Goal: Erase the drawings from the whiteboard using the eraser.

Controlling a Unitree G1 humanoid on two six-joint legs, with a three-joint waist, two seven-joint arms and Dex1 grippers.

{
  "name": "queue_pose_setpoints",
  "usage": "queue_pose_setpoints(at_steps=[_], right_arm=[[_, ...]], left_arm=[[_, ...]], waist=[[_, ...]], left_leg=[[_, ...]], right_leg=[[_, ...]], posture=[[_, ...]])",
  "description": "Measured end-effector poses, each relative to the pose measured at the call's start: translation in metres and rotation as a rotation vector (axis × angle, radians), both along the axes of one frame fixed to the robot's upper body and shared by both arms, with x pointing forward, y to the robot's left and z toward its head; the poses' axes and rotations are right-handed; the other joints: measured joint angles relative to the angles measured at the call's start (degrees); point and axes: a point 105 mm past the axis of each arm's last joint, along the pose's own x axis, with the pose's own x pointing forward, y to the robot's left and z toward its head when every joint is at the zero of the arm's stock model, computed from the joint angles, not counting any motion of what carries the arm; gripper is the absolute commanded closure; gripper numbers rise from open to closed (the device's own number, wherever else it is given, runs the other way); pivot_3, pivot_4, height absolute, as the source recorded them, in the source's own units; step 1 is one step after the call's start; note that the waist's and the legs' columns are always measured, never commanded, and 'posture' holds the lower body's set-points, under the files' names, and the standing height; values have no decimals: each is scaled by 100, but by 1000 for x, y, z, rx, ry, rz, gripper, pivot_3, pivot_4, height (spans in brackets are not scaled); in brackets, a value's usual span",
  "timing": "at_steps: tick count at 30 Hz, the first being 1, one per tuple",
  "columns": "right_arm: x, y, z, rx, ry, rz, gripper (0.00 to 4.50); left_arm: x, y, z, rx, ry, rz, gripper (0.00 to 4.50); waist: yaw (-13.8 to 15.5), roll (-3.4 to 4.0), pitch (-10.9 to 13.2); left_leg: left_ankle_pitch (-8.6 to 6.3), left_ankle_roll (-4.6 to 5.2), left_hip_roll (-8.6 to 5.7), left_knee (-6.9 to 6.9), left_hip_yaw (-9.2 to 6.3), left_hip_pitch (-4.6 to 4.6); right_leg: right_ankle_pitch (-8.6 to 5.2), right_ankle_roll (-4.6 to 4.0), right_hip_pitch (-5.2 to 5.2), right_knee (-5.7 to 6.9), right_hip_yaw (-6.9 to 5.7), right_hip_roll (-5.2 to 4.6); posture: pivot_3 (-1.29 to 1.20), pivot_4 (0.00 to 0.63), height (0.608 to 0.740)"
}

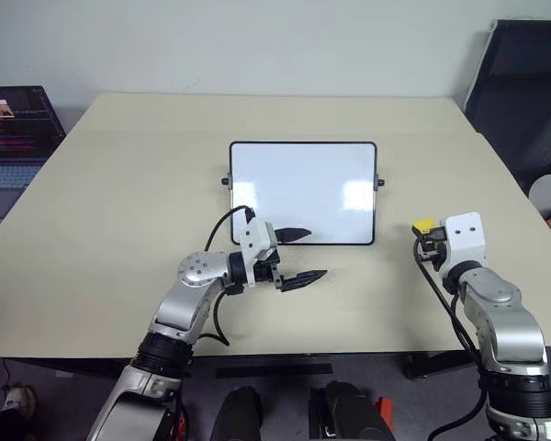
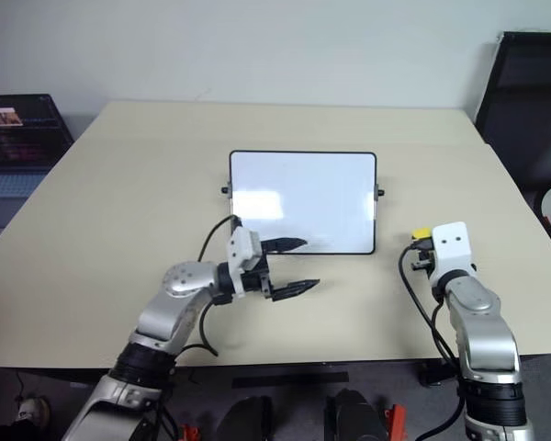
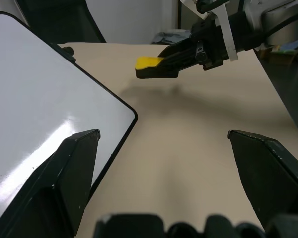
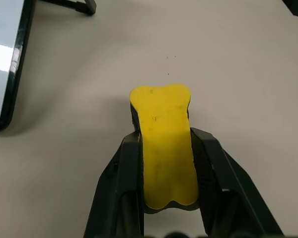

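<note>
The right pincer (image 4: pixel 161 163) is clamped on the eraser (image 4: pixel 165 144), holding it just above the bare counter (image 1: pixel 119 184) toward the right edge, apparently to set it down there. The whiteboard lies mid-counter, and no drawings are discernible on it. The left pincer (image 1: pixel 298 254), fingers apart and empty, hovers at the board's near edge, perhaps having steadied it; open counter separates eraser and board.

Office or lab: beige table (image 1: pixel 119 202), laptop (image 1: pixel 14 133) at far left, black chair (image 1: pixel 523 92) upper right.
</note>
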Motion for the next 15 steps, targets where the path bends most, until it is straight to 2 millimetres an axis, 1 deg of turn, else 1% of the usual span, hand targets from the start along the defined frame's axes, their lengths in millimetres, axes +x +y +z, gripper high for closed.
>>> queue_pose_setpoints(at_steps=[6,11,15], right_arm=[[10,-3,-15,46,59,-8,3509],[25,-5,-10,57,38,-5,3509],[27,-7,-11,55,35,-8,3509]], left_arm=[[2,3,-1,25,-15,4,0],[2,2,0,22,-19,11,0],[1,1,2,23,-21,11,0]], waist=[[-7,1,1],[-13,2,1],[-14,2,1]], left_leg=[[0,0,0,0,1,1],[0,0,0,0,2,0],[0,0,0,-1,0,-2]], right_leg=[[0,0,0,1,0,0],[0,1,0,1,0,0],[0,1,0,0,2,0]], posture=[[0,150,740],[0,150,740],[0,150,740]])
